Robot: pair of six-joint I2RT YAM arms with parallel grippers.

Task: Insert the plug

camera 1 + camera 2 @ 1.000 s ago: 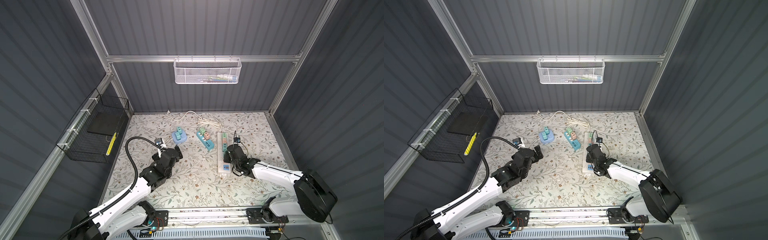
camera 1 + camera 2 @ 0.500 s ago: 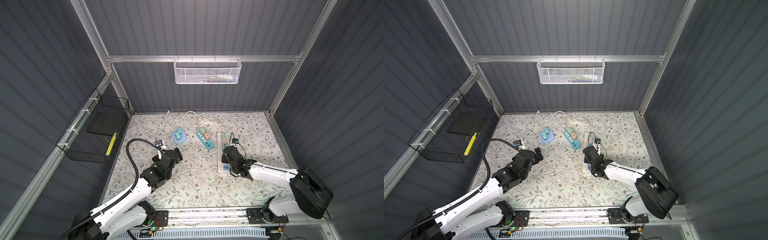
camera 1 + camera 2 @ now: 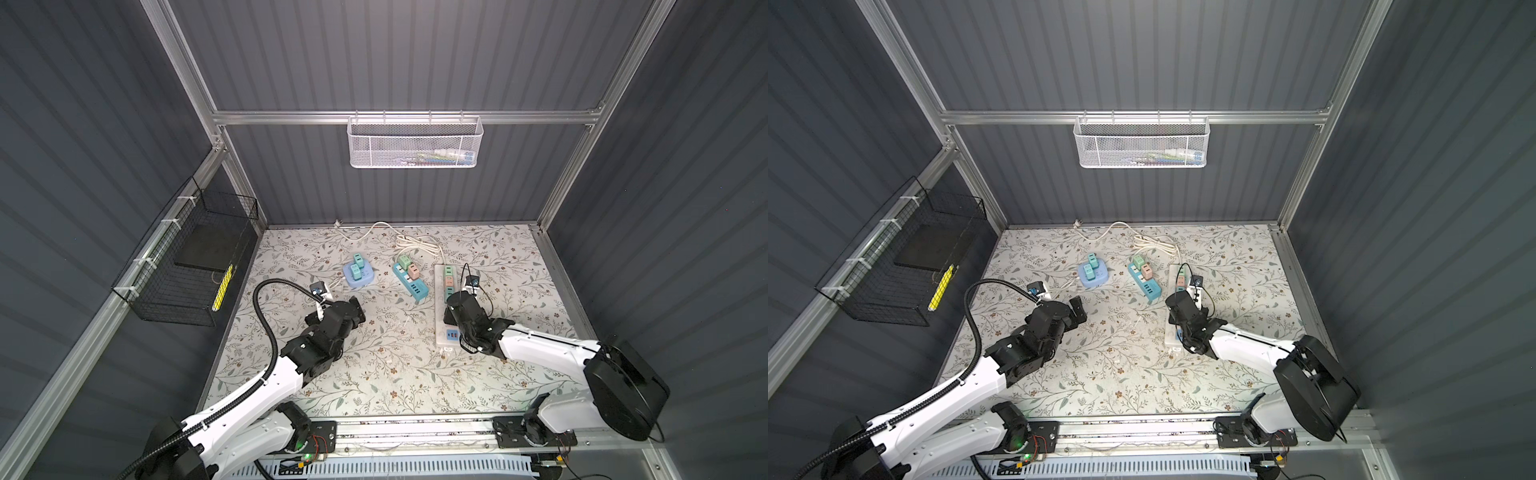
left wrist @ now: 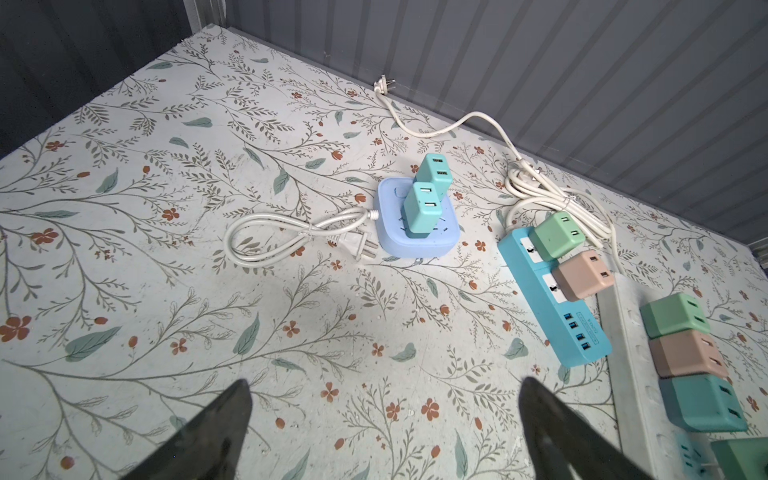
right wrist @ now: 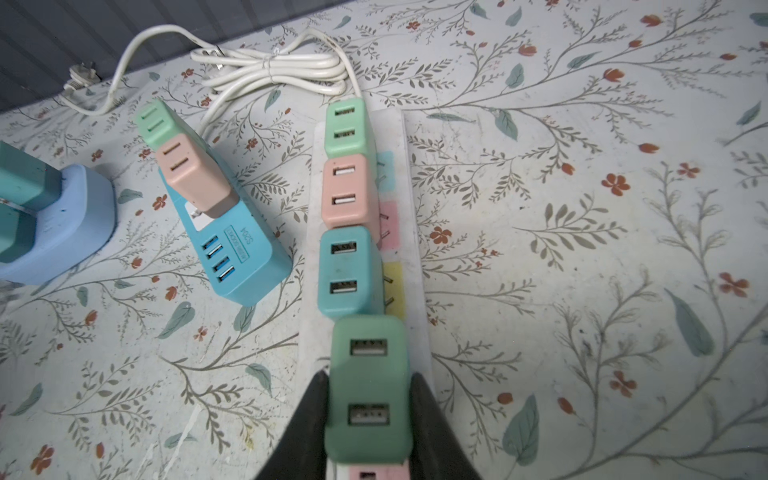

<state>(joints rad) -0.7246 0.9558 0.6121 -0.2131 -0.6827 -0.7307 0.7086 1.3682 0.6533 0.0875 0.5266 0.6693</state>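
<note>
In the right wrist view my right gripper (image 5: 369, 376) is shut on a dark green plug (image 5: 368, 395), a charger block with two USB ports. It is held over the white power strip (image 5: 390, 129), in line behind a teal plug (image 5: 347, 270), a pink plug (image 5: 345, 189) and a light green plug (image 5: 345, 129) that stand in the strip. The held plug's prongs are hidden. In both top views the right gripper (image 3: 451, 309) (image 3: 1177, 307) is over the strip's middle (image 3: 446, 338). My left gripper (image 4: 385, 384) (image 3: 334, 312) hangs open above bare mat, holding nothing.
A light blue square socket block (image 4: 419, 239) carries two teal plugs. A blue power strip (image 4: 552, 307) carries a green and a pink plug. White cords (image 4: 552, 195) lie coiled near the back wall. A black wire basket (image 3: 187, 266) hangs on the left wall, a white one (image 3: 415, 141) on the back.
My right gripper has shifted slightly to the left over the white strip, with the green plug still in it. The left arm has barely moved.
</note>
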